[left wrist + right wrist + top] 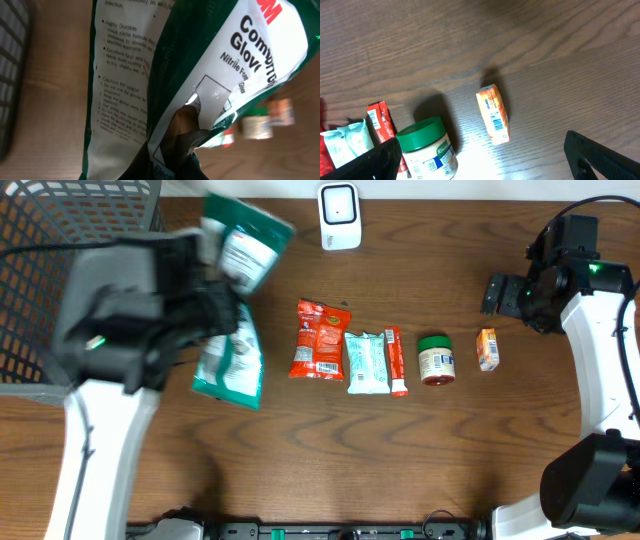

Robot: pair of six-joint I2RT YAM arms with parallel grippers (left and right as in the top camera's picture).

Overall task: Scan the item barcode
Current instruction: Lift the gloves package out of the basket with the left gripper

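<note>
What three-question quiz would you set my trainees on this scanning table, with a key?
1. True or false: the right end effector is shut on the small orange cardboard carton.
2. What does the left end effector hold? A) a red foil snack bag B) a green and white plastic glove packet C) a grey wire basket
3. In the overhead view, which item stands just left of the orange carton?
Key: 1 false, it is open and apart from the carton. 2 B. 3 the white jar with a green lid.
</note>
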